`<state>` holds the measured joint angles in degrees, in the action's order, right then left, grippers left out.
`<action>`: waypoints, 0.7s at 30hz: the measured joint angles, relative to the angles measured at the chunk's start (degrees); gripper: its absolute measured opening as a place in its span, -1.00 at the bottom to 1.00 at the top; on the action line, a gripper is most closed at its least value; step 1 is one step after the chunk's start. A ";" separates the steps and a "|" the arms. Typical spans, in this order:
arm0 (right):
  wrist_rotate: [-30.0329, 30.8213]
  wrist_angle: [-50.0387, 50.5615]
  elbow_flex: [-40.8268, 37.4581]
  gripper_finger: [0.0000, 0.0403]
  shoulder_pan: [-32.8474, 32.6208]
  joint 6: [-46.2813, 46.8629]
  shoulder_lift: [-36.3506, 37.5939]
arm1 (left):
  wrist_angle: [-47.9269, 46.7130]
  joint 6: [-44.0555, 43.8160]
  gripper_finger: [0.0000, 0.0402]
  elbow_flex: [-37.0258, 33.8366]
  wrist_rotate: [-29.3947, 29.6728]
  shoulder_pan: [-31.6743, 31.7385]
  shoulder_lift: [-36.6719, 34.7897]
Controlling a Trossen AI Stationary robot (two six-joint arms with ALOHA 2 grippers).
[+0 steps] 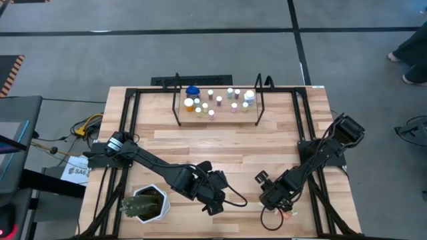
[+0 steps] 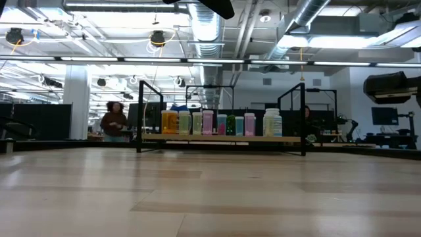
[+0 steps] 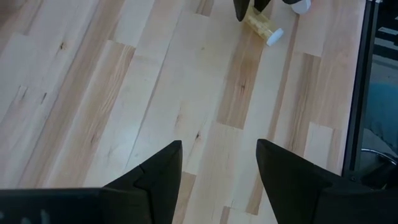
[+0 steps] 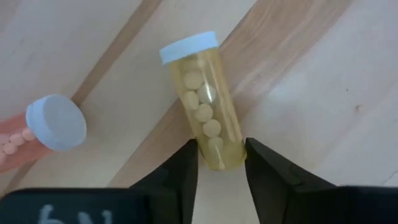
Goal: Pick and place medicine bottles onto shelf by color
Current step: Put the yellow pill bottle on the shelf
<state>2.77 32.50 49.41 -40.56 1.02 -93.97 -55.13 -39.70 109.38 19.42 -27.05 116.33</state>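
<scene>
A yellow bottle (image 4: pixel 208 115) with a white cap lies on its side on the table near the front edge; it also shows in the left wrist view (image 3: pixel 261 23). My right gripper (image 4: pixel 221 144) (image 1: pixel 272 198) is shut on its bottom end. A pink bottle (image 4: pixel 15 142) with a white cap lies on the table beside it. My left gripper (image 3: pixel 219 149) (image 1: pixel 215 195) is open and empty over bare table to their left. The shelf (image 1: pixel 220 121) (image 2: pixel 223 138) stands at the far middle with several bottles (image 1: pixel 217 101) upright on its plank. My right gripper pinches the yellow bottle's bottom end (image 4: pixel 219 155) between its two fingers, one on each side of the body. The fingers come from above, nearly straight down, in line with the bottle's length. The bottle lies on its side on the table, its cap (image 4: pixel 188 46) pointing away from the gripper.
A green spiky plant in a white pot (image 1: pixel 143 203) stands at the table's near left, close to my left arm. Black rod uprights (image 1: pixel 177 100) frame the shelf ends. Bare wood lies between the grippers and the shelf. A person (image 2: pixel 113 122) stands in the room beyond.
</scene>
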 joint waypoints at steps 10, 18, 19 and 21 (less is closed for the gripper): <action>-1.64 0.47 0.02 -0.41 1.80 7.46 1.69 | -2.69 -1.67 -0.04 -0.02 0.88 0.39 0.00; -1.48 2.38 0.02 -0.41 8.46 11.13 14.23 | -7.36 -1.26 -0.04 -0.04 3.30 3.42 -0.33; -1.30 2.77 0.02 -0.41 9.83 11.82 16.10 | -7.75 -0.81 -0.04 -0.04 4.02 3.81 -0.33; -0.50 3.80 0.02 -0.41 12.98 12.53 19.55 | -7.46 1.68 -0.04 -0.04 6.05 4.59 -0.33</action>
<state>2.27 36.30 49.43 -27.58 13.54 -74.43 -62.60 -38.03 109.34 25.47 -22.46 116.01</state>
